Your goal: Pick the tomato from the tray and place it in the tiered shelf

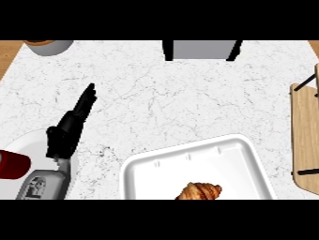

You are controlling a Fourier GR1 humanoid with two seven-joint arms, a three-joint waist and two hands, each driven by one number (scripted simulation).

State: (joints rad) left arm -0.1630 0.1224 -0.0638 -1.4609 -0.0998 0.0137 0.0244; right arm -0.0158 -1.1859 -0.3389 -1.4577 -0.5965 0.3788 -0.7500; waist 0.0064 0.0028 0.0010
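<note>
Left hand (pixel 71 123): black, on a grey forearm rising from the lower left; fingers straight and pointing up the counter, released, nothing in it. It rests over the white marble counter (pixel 169 98), its wrist above the rim of a white plate (pixel 24 145).

Red can (pixel 4 164): lying on that plate, just left of the wrist — apart from the hand.

White tray (pixel 224 154): right of the hand and nearer the lower edge, well apart from the fingers. A brown croissant (pixel 200 191) lies at its near edge, partly cut off. No tomato can be made out in the part of the tray that shows.

Tiered shelf (pixel 313 136): light wood boards on black rods, far right of the hand at the counter's edge.

Grey box on black legs (pixel 202 49): beyond the fingertips, up and to the right, at the counter's far edge.

Grey pot (pixel 50 46): beyond the hand, upper left — only partly seen.
</note>
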